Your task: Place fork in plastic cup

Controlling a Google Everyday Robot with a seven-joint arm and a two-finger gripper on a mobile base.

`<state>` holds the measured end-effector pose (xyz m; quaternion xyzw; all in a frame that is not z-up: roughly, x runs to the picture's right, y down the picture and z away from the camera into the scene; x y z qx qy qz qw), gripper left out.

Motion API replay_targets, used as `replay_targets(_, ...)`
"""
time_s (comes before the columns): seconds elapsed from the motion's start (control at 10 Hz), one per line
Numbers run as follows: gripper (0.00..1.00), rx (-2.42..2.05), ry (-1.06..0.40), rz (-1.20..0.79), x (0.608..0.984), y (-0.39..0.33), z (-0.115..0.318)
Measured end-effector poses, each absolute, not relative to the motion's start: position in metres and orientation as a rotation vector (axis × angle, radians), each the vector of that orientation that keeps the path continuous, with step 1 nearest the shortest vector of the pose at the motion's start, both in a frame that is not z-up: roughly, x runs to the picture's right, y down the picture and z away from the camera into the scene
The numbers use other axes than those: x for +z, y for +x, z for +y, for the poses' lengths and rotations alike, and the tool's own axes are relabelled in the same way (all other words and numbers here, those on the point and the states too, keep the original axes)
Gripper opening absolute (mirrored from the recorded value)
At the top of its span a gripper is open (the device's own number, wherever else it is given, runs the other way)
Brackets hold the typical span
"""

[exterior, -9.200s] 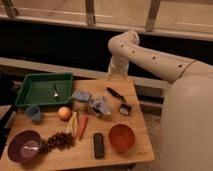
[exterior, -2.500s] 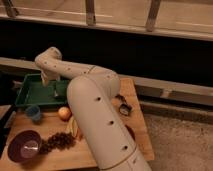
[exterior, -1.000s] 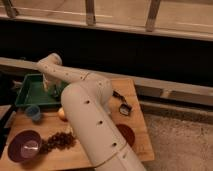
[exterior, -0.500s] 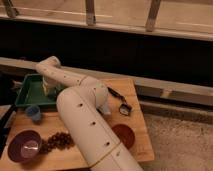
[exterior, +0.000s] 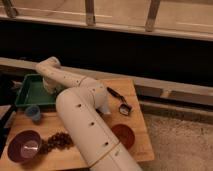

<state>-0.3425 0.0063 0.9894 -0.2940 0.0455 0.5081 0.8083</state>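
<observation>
My gripper reaches down into the right part of the green tray at the table's back left. My white arm crosses in front and hides its tip. The fork does not show; the place in the tray where the gripper points is covered by the arm. The small blue plastic cup stands upright on the wooden table just in front of the tray, to the front left of the gripper and apart from it.
A purple bowl and a bunch of dark grapes lie at the front left. An orange-red bowl sits at the front right. A black-handled tool lies at the back right. A dark wall and rail run behind the table.
The arm has swung from the table's right side across to the left and stands over the green tray. In the last second the wrist has held still over the tray.
</observation>
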Motion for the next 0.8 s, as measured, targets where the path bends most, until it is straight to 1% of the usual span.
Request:
replay_targets(0.1, 0.04, 1.086, -0.63, 0.098, 0.989, -0.343, 0.007)
replay_targets(0.2, 0.0, 1.087, -0.63, 0.099, 0.989, -0.343, 0.006)
replay_targets(0.6, 0.0, 1.098, -0.645, 0.095, 0.989, -0.342, 0.008)
replay_targets(0.8, 0.0, 1.122, -0.637, 0.043, 0.978, -0.344, -0.009)
